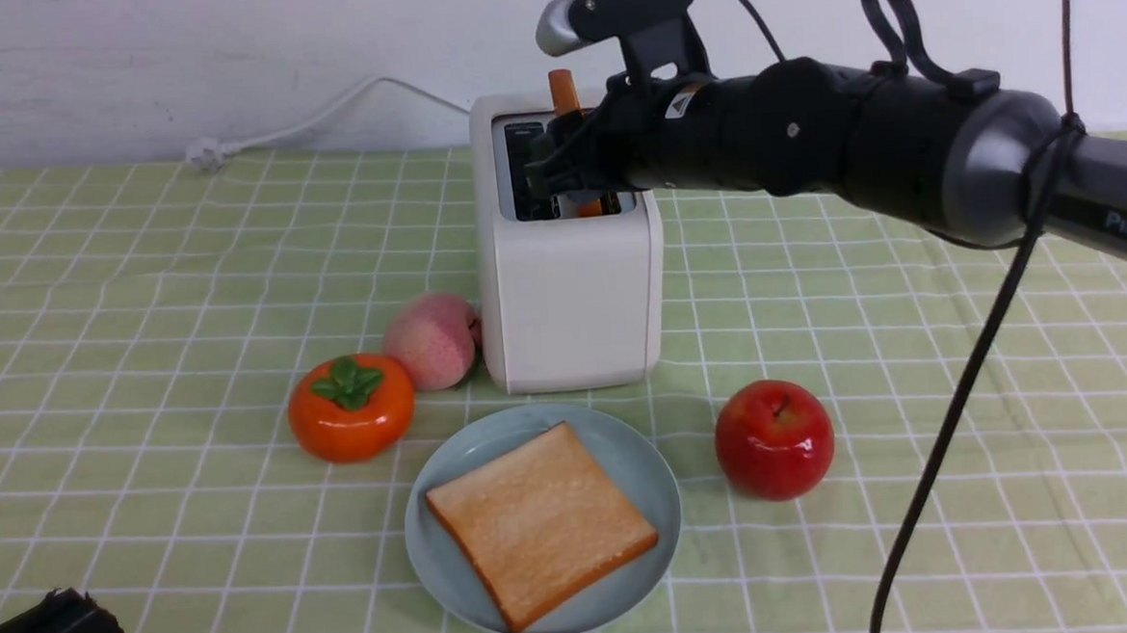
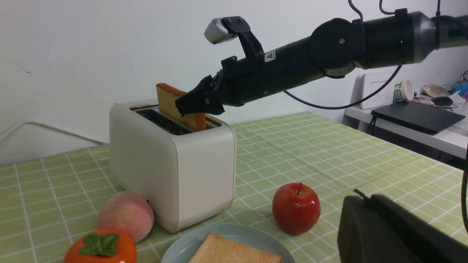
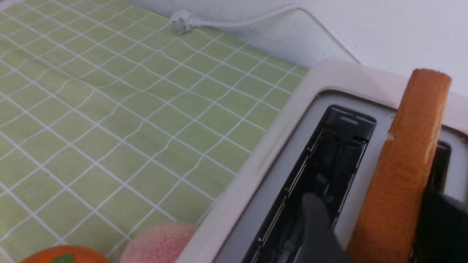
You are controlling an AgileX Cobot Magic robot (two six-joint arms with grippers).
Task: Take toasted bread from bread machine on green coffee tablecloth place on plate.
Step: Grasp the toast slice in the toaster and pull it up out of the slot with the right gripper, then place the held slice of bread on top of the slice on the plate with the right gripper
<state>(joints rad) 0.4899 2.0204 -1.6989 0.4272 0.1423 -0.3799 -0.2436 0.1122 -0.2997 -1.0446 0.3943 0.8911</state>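
Across the bench, under everything, spreads the green tablecloth (image 1: 187, 317) with its white grid. Reaching over it from just past 3 o'clock, the right arm (image 1: 805, 140) is clearly the nearer of the two to the work. The white toaster (image 1: 573, 306) stands upright at 12 o'clock from the plate (image 1: 432, 565), just beside it. One slice of toast (image 1: 545, 520) already lies flat on that plate, turned at a slant; the other slice (image 1: 563, 95) stands on edge, partly raised from the right-hand slot, its long axis running roughly from 12 to 6 o'clock. That line is what the next move turns on: the right gripper (image 1: 560, 165) comes in across it, and its jaws stand parted, one to each side of the slice, with a slim gap showing on the side toward the vacant slot. The slice thus lies right between them, and they probably need only close on its faces, then lift straight up before swinging toward 6 o'clock. The left gripper (image 1: 87, 616), low at 8 o'clock from the plate, has its jaws pressed together on nothing. Smaller still, the persimmon (image 1: 353, 434) sits at 10 o'clock from the plate and the apple (image 1: 775, 450) between 2 and 3.
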